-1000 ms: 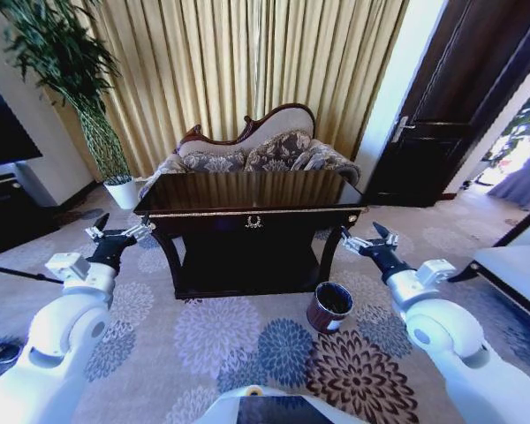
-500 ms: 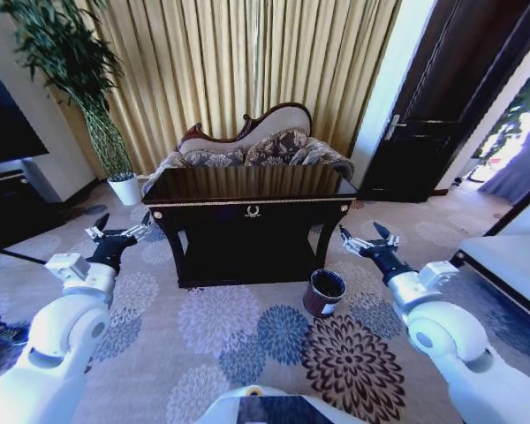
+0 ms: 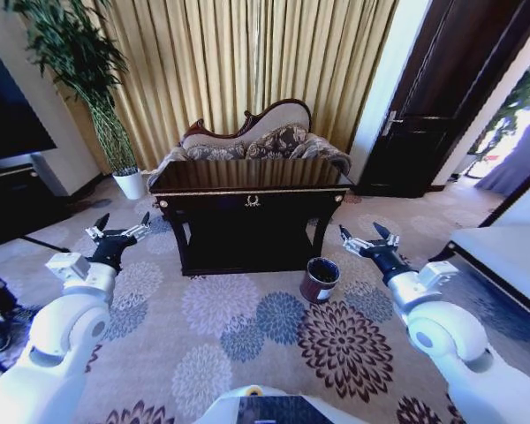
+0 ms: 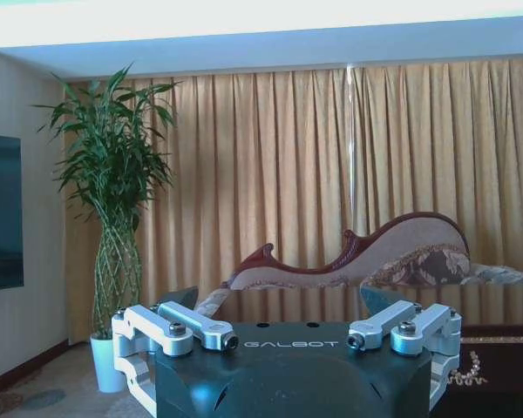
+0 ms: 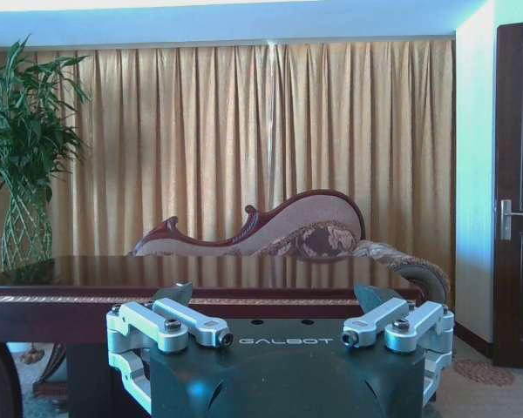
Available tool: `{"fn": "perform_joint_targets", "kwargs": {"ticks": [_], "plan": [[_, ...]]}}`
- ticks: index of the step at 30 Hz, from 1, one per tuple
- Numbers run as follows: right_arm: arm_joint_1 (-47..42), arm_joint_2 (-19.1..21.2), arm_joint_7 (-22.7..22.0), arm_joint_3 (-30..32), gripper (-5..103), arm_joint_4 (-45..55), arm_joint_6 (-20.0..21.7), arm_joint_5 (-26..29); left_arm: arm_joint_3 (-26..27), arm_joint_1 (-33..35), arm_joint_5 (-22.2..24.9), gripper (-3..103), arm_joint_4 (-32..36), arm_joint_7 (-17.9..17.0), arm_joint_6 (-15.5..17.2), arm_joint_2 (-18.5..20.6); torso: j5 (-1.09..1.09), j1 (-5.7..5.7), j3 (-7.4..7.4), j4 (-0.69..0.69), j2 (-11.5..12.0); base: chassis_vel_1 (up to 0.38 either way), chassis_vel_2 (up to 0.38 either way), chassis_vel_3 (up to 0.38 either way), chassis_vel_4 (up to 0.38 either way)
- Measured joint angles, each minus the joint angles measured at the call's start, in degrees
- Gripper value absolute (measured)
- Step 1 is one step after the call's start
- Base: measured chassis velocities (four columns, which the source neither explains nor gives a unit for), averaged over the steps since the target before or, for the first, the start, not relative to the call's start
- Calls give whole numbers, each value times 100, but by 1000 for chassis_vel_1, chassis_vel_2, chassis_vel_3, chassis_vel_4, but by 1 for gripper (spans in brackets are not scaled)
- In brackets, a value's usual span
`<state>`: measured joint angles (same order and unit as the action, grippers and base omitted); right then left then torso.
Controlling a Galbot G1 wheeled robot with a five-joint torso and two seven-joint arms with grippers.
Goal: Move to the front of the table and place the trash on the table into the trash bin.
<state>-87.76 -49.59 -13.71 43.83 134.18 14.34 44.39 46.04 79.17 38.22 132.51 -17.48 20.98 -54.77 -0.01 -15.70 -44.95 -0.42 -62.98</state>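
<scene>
The dark glossy table (image 3: 214,176) with gold trim stands ahead in the head view, some way off across the carpet. Its top also shows in the right wrist view (image 5: 87,272). The trash is out of view; the tabletop is seen at a shallow angle. The maroon trash bin (image 3: 320,279) sits on the floor by the table's front right leg. My left gripper (image 3: 124,226) is held open in the air at the left, short of the table. My right gripper (image 3: 360,235) is open too, at the right, nearer to me than the bin and to its right. Neither holds anything.
A curved-back sofa (image 3: 247,141) stands behind the table against gold curtains. A tall plant in a white pot (image 3: 129,183) is at the back left, a dark door (image 3: 433,115) at the right. White furniture (image 3: 503,256) lines the right edge. Patterned carpet lies between me and the table.
The whole head view has shifted: the table and bin look smaller and farther off, so the camera has moved. Both arms keep the same raised, open pose.
</scene>
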Motion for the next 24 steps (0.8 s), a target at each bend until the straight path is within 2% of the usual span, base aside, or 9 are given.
{"fn": "perform_joint_targets", "kwargs": {"ticks": [12, 16, 19, 24], "plan": [[-4, -8, 3, -41, 100, -30, -7, -20, -13, -13, 0, 100, -25, 5, -15, 7, 3, 2, 2, 1, -1, 199, -184, -206, 197], [5, -11, 4, -57, 100, -43, -7, -25, -24, -13, 0, 100, -37, 5, -29, -5, -4, -1, -1, -1, 0, 191, -208, -178, 228], [6, -17, 5, -65, 100, -49, -14, -28, -38, -11, -2, 100, -40, 5, -38, -19, 3, 0, 0, -1, 0, 205, -165, -226, 153], [0, -44, 12, -141, 100, -108, -166, -109, -125, -11, -22, 100, -52, 2, -109, -51, -4, 2, 1, -1, -2, 144, -140, -145, 112]]}}
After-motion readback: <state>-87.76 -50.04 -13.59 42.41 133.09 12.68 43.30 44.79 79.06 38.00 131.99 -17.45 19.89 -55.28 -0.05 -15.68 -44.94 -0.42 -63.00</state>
